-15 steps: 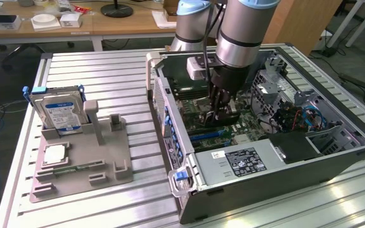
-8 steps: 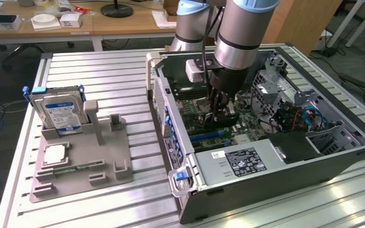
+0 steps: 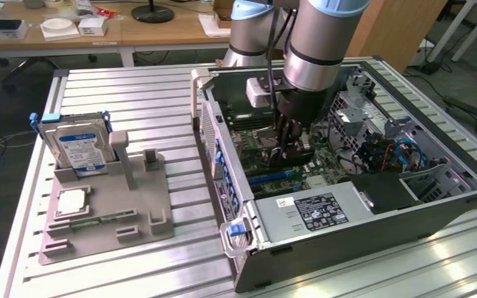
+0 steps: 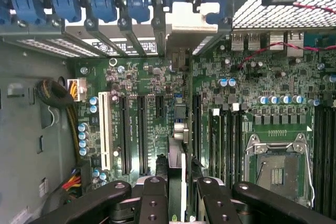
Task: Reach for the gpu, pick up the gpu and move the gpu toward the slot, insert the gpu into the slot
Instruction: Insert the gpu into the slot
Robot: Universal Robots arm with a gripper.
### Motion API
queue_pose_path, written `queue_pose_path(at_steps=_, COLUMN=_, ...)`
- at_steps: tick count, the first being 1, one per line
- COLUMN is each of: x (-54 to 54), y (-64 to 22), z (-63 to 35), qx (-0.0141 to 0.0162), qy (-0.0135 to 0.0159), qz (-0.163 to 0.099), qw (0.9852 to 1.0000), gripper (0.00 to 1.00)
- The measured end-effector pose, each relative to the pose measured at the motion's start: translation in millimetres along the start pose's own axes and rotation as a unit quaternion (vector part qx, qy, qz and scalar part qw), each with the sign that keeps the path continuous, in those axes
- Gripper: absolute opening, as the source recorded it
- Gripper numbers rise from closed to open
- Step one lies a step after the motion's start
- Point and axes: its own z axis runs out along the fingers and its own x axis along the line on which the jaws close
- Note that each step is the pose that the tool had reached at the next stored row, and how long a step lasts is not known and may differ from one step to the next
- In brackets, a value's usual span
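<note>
Just in front, the black two-fingered gripper [image 4: 177, 190] pinches the thin dark gpu card [image 4: 178, 129] edge-on, standing upright over the green motherboard [image 4: 273, 93] inside the open black computer case [image 3: 363, 211].

No lettering can be read on the hard drive's blue label [image 3: 79, 149] or the case's black sticker [image 3: 320, 211].

A lab: robot arm [image 3: 317, 43], slatted metal workbench [image 3: 139, 105].
</note>
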Motion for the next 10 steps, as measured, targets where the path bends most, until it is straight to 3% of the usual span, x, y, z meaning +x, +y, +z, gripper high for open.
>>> queue_pose_path(at_steps=6, x=0.0, y=-0.4, z=4.8, qx=0.0004, qy=0.0000, qz=0.000, qw=1.0000, gripper=0.26)
queue_pose_path(at_steps=10, x=-0.1, y=-0.1, z=4.9, qx=0.0029, qy=-0.0002, qz=0.000, qw=1.0000, gripper=0.26)
